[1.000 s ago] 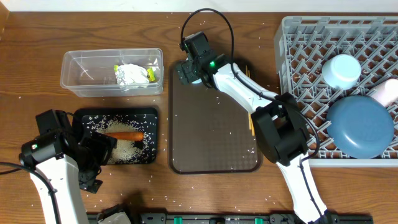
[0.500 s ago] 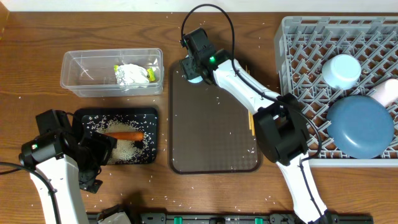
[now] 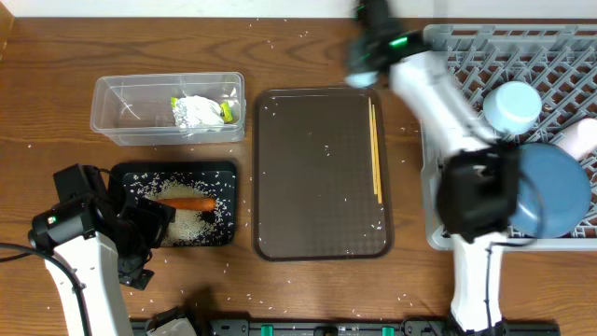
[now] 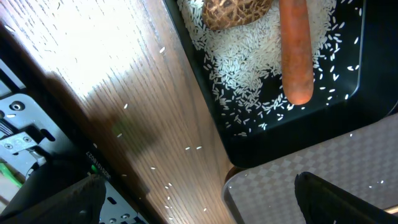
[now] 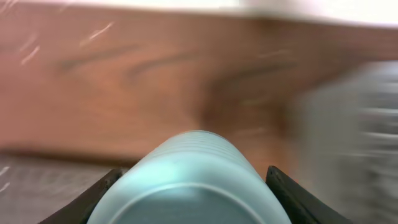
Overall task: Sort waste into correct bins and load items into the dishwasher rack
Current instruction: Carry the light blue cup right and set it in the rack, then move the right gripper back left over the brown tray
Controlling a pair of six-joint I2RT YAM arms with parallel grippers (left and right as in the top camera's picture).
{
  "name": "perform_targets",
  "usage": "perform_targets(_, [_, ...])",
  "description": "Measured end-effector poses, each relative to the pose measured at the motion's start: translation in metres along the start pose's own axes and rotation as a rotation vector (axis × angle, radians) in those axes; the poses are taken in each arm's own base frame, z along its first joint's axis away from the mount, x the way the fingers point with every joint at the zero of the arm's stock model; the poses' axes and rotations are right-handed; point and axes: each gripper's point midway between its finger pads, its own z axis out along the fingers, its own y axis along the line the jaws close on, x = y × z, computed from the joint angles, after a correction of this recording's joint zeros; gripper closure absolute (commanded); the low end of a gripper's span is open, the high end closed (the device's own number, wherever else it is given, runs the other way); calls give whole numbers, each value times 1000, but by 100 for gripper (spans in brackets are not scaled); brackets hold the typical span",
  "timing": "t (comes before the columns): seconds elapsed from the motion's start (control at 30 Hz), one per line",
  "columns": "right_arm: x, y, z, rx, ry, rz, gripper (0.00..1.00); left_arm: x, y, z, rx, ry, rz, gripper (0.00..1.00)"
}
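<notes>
Slippage worries me most: my right pincer (image 5: 194, 200) is half closed around the light-blue cup (image 5: 186, 163), held aloft just left of the dishwasher rack (image 3: 578, 65), and a hasty swing could knock it against the white wall. Wrist view shows the grip; overhead only smears it. My left pincer (image 4: 199, 196) gapes wide, empty, beside the black tray (image 4: 298, 134).

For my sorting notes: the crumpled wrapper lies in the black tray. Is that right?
No. The crumpled wrapper lies in the clear tub, not in the black tray; the overhead view shows it.
</notes>
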Motion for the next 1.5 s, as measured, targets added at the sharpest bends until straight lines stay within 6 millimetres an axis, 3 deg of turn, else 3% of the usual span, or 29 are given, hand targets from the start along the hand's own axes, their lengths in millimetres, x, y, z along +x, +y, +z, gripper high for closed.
perform_targets(0.13, [-32,-128,-38,142,-78,167,41,0,0,0,0,0,0,2])
perform_targets(0.2, [-31,-195,-55,223,-88,251,41,0,0,0,0,0,0,2])
perform_targets(0.27, [-17,-255,-66,302,-72,324,41,0,0,0,0,0,0,2])
perform_targets(0.4, [12,-339,-88,404,-49,439,41,0,0,0,0,0,0,2])
perform_targets(0.53, [31,-390,-106,452,-54,508,40,0,0,0,0,0,0,2])
perform_targets(0.67, [41,-415,-116,470,-61,533,36,0,0,0,0,0,0,2])
perform_targets(0.8, [40,-421,-118,471,-76,529,34,0,0,0,0,0,0,2])
perform_targets(1.07, [39,-419,-101,449,-76,516,29,0,0,0,0,0,0,2])
perform_targets(1.27, [46,-407,-76,419,-34,499,18,0,0,0,0,0,0,2])
perform_targets(1.5, [48,-387,-66,363,1,485,22,0,0,0,0,0,0,2])
